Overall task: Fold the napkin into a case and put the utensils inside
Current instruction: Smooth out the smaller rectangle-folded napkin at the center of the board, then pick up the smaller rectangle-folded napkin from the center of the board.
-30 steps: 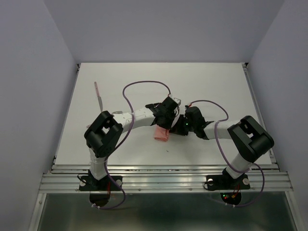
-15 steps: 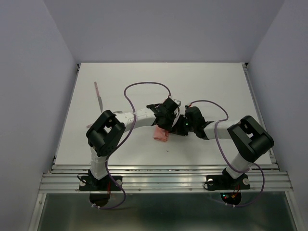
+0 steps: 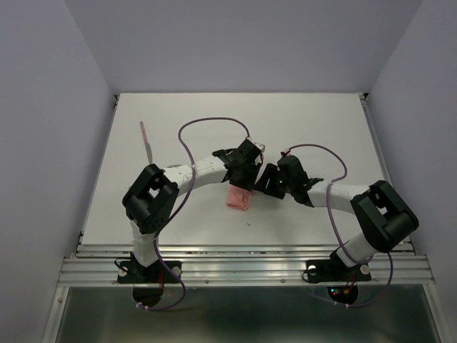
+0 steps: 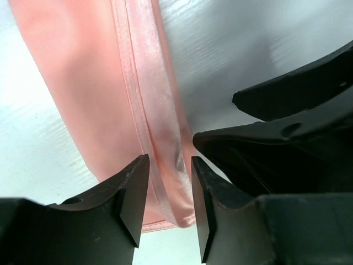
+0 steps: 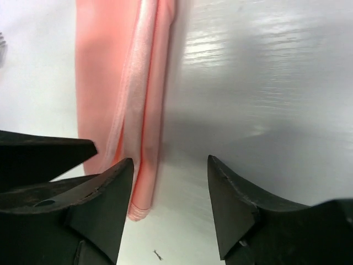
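Napkin point(image 3: 239, 198) count: one. Lies folded into a narrow salmon-pink strip near the middle of the white worktop point(image 3: 314, 128), just below the two meeting grippers in the overhead view. Looks smooth and faintly glossy up close, with a stitched hem running along its length, stacked layers showing on one long side, and a squared short end close to the fingertips. No pattern, few wrinkles.

Utensils in sight: one partly hidden by the left arm, and one slender piece point(image 3: 146, 141), pale pink shaft with a silvery end, well apart from the napkin toward the far left of the worktop. Too small to tell which kind.

Arms: two, each with a purple cable point(image 3: 214, 123) looping over it.

Left gripper point(image 4: 168, 165): fingers narrowly apart, straddling the hem of the strip, clamping nothing; touching the cloth or not, cannot tell.

Right gripper point(image 5: 171, 163): fingers spread wide, one tip beside the strip's long edge, the other over bare worktop, holding nothing.
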You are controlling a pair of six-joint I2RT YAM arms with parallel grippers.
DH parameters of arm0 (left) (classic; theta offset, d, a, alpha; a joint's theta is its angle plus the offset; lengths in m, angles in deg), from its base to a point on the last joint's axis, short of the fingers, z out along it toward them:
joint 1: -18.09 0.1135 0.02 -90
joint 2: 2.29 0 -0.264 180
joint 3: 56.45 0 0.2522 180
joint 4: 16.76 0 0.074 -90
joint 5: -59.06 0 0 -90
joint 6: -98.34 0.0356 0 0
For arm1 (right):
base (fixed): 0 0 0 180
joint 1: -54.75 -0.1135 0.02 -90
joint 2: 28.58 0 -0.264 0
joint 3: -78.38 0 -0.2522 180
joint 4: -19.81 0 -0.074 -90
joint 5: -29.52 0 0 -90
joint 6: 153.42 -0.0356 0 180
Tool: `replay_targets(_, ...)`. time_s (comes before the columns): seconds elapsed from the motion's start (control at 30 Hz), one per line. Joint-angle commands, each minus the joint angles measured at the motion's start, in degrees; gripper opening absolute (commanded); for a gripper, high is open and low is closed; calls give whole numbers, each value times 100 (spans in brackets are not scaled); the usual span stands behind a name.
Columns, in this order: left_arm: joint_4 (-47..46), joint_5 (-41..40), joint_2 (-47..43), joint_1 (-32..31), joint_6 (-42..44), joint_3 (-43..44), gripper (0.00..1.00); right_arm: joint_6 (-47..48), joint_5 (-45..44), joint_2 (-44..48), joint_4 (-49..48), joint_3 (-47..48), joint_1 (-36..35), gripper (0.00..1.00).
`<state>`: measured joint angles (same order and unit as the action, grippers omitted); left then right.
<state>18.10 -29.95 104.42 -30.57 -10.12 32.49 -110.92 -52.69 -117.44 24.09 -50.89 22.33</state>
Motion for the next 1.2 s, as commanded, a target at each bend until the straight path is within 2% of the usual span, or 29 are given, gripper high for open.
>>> replay_targets(0.0,43,120,-432,-38,9,357,48,338,-646,307,938,109,-53,63)
replay_targets(0.07,61,16,-432,-38,-17,366,48,444,-988,509,1306,82,60,69)
replay_targets(0.17,69,-301,-424,-38,-105,392,50,584,-1324,817,1684,47,253,70)
replay_targets(0.2,78,-354,-406,-38,-114,419,55,611,-1376,861,1764,30,359,70)
replay_targets(0.23,113,-520,-328,-38,-132,488,68,663,-1403,914,1808,-14,621,69)
replay_targets(0.27,157,-626,-240,-55,-149,567,75,707,-1368,940,1852,-41,910,70)
replay_targets(0.3,201,-714,-239,-82,-149,568,75,708,-1368,967,1870,-67,913,69)
replay_targets(0.33,236,-889,-135,-99,-149,655,80,760,-1333,1028,1888,-93,1148,70)
replay_targets(0.43,289,-1144,41,-178,-167,744,86,892,-1324,1116,1958,-67,1483,72)
replay_targets(0.57,333,-1242,270,-240,-228,805,87,1041,-1333,1134,2037,-15,1704,73)
replay_targets(0.9,307,-1330,719,-371,-334,999,87,1094,-1157,1064,2028,-6,1757,74)
replay_targets(1.0,368,-1391,842,-398,-351,1113,85,1121,-1157,1081,2029,-6,1757,74)
replay_targets(1.17,474,-1462,1035,-442,-395,1245,72,1130,-1122,1055,2028,12,1757,73)
